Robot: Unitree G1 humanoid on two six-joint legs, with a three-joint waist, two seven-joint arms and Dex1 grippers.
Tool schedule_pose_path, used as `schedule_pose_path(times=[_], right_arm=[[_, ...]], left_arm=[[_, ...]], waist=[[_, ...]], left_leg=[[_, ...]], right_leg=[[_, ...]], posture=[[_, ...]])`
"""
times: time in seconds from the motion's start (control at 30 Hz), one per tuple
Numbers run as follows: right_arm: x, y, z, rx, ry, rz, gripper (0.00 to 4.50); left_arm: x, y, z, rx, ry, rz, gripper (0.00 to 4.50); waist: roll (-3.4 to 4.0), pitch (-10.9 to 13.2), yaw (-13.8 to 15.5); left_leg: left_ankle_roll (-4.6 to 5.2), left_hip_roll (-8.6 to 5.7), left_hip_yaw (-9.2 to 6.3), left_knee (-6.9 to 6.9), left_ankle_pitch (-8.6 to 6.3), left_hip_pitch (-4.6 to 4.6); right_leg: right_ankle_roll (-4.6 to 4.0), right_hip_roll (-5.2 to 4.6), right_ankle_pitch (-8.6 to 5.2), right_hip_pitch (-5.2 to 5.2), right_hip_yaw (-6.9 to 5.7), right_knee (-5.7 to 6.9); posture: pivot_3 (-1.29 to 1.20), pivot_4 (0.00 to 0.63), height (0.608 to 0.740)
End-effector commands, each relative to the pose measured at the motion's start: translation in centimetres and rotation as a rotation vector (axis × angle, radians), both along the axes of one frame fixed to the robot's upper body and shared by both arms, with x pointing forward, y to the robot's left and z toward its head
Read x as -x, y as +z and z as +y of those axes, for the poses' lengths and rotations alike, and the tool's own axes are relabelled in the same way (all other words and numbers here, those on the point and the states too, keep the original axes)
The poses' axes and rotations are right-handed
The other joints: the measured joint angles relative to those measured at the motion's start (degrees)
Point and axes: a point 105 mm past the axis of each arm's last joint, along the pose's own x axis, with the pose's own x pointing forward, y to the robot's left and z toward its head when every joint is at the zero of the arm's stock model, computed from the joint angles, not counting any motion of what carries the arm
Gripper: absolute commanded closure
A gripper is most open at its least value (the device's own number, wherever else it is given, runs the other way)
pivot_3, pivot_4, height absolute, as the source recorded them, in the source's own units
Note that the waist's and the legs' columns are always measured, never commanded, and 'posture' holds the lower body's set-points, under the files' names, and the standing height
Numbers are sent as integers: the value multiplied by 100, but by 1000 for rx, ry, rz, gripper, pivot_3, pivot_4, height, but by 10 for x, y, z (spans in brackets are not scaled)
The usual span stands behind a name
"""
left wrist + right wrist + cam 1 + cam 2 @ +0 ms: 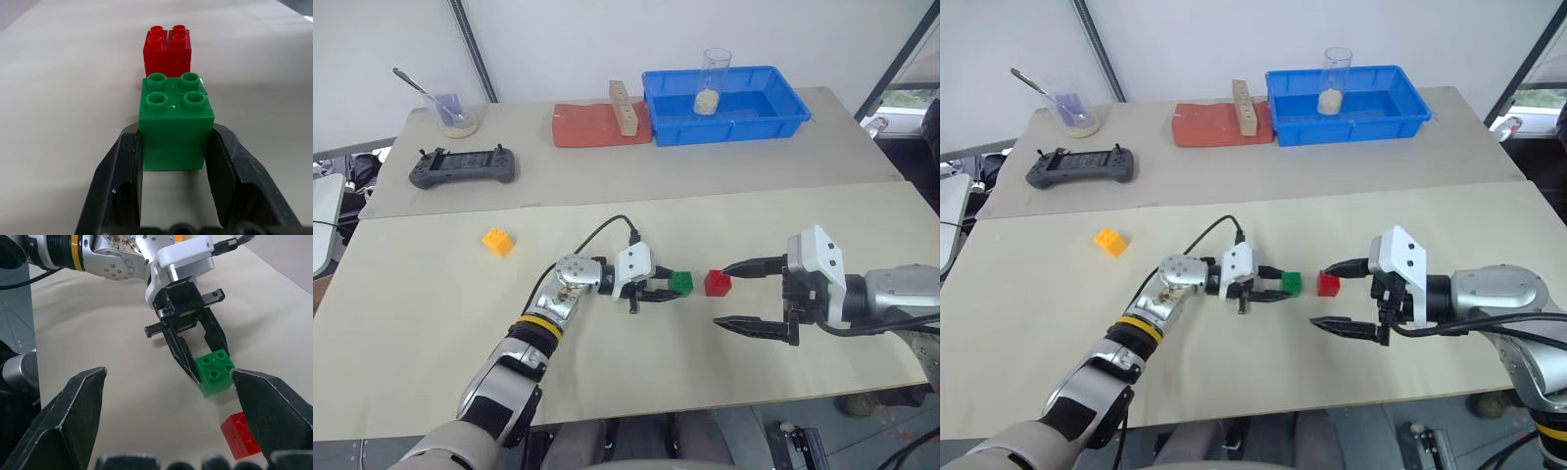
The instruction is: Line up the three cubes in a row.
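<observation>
My left gripper [673,289] is shut on the green cube [683,282], its black fingers [124,171] clamping the cube's two sides low over the table. The red cube [717,283] sits just to the right of it with a small gap between them; in the left wrist view the red cube [167,49] stands right behind the green cube [175,117]. My right gripper [721,294] is open wide, its upper fingertip well above the red cube and nothing between the fingers. The orange-yellow cube [497,241] lies alone far to the left.
On the back table are a blue bin [734,134] holding a glass [713,83], a tan wooden block [624,106] on a red mat [587,127], a grey controller [463,166] and a glass bowl with a spoon [455,116].
</observation>
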Motion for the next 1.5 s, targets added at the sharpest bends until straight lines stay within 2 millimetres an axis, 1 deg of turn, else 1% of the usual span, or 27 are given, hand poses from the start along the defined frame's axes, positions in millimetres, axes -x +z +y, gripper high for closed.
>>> schedule_pose_path(times=[0.03, 0.1, 0.17, 0.2, 0.3, 0.33, 0.43, 0.57, 0.6, 0.67, 0.73, 0.77, 0.83, 0.9, 0.97, 1.07, 1.17, 1.2, 1.23, 1.37, 1.5], right_arm=[[-1, 12, 3, -6, 11, -57, 0], [-1, 12, 3, -5, 11, -56, 0], [-2, 12, 4, -6, 12, -56, 0], [-2, 12, 4, -7, 15, -56, 0], [-4, 12, 6, -10, 24, -56, 0], [-5, 12, 6, -10, 28, -56, 0], [-9, 13, 8, -13, 44, -59, 0], [-18, 20, 19, -58, 73, -76, 0], [-21, 23, 24, -80, 86, -79, 0], [-24, 27, 34, -111, 106, -82, 0], [-28, 34, 48, -157, 126, -79, 0], [-29, 36, 52, -171, 133, -77, 0], [-31, 41, 62, -203, 148, -69, 0], [-32, 50, 76, -243, 176, -65, 0], [-32, 58, 85, -270, 197, -60, 0], [-31, 68, 95, -296, 226, -53, 0], [-31, 73, 100, -298, 242, -50, 0], [-31, 73, 102, -295, 245, -53, 0], [-30, 74, 102, -294, 246, -56, 0], [-30, 81, 105, -303, 240, -71, 0], [-25, 93, 110, -330, 238, -97, 0]], left_arm=[[-5, 6, 0, 5, 5, -26, 3206], [-5, 6, 0, 6, 3, -20, 3206], [-5, 7, -1, 18, 7, -16, 2198], [-5, 8, -1, 21, 6, -14, 1872], [-5, 12, -1, 30, 5, -19, 427], [-5, 14, 2, 32, 9, -23, 28], [-6, 24, 14, 49, 37, -39, 28], [-7, 53, 52, 101, 171, -73, 28], [-5, 59, 66, 120, 239, -85, 28], [-1, 68, 86, 146, 351, -101, 28], [5, 73, 116, 201, 537, -102, 28], [8, 74, 127, 222, 606, -95, 28], [11, 76, 157, 274, 793, -110, 28], [19, 76, 197, 317, 1010, -141, 28], [29, 74, 221, 322, 1128, -153, 28], [37, 69, 241, 304, 1202, -149, 28], [34, 61, 256, 268, 1201, -113, 28], [33, 58, 261, 252, 1200, -105, 28], [31, 56, 266, 241, 1198, -93, 28], [19, 48, 283, 204, 1176, -47, 28], [0, 40, 291, 190, 1143, -13, 28]], waist=[[0, 0, 0], [0, 0, -1], [0, 0, -2], [0, 0, -3], [0, 0, -7], [0, 0, -8], [0, 0, -20], [1, 0, -148], [2, -1, -154], [5, -3, -177], [6, -3, -193], [6, -3, -198], [6, -3, -193], [5, -3, -167], [5, -3, -134], [5, -3, -59], [4, -3, 13], [4, -3, 16], [4, -3, 13], [5, -3, -21], [4, -3, -79]], left_leg=[[0, 0, 0, 1, 0, 0], [0, 0, 0, 4, 0, 0], [1, 0, 0, 6, -1, -1], [2, 0, 0, 7, -1, 0], [3, 0, 1, 9, -2, -2], [3, 0, 1, 10, -2, -2], [4, 0, 1, 13, -3, -5], [6, 2, 3, 12, -5, -4], [6, 9, 5, 12, -7, -4], [4, 14, 6, 10, -12, -2], [5, 15, 6, 10, -14, -1], [5, 15, 7, 10, -15, 0], [6, 15, 9, 11, -17, 0], [4, 16, 8, 11, -16, 2], [3, 18, 10, 11, -16, 6], [2, 20, 11, 11, -17, 8], [-5, 20, 10, 12, -19, 20], [-25, 20, 10, 13, -31, 22], [-39, 19, 11, 14, -39, 22], [-35, 20, 12, 13, -38, 20], [-17, 21, 12, 10, -26, 18]], right_leg=[[0, 0, 0, 0, 0, 0], [1, 0, 0, 1, 0, 0], [2, 0, 1, 1, 0, 1], [2, 0, 1, 2, 0, 1], [2, 1, 1, 0, 1, 2], [2, 1, 1, 0, 0, 2], [3, 1, 2, -1, 1, 3], [3, 4, 2, -7, 7, 6], [2, 4, 2, -9, 8, 6], [2, 12, 2, -11, 8, 6], [2, 12, 2, -11, 7, 6], [2, 11, 2, -10, 7, 6], [2, 11, 2, -11, 7, 6], [1, 13, 2, -11, 5, 5], [-3, 14, 5, -10, 6, 5], [-5, 14, 6, -10, 3, 5], [-6, 12, 6, -10, -6, -2], [-6, 12, 7, -9, -6, -2], [-6, 12, 8, -9, -5, -2], [-9, 13, 10, -13, -5, 2], [-13, 13, 12, -12, -7, 5]], posture=[[0, 150, 740], [0, 150, 740], [0, 150, 740], [0, 150, 740], [0, 150, 740], [0, 150, 740], [0, 150, 740], [0, 150, 740], [0, 150, 740], [0, 150, 740], [0, 150, 740], [0, 150, 740], [0, 150, 740], [0, 150, 740], [0, 150, 740], [0, 150, 740], [0, 150, 740], [0, 150, 740], [0, 150, 740], [0, 150, 740], [0, 150, 740]])
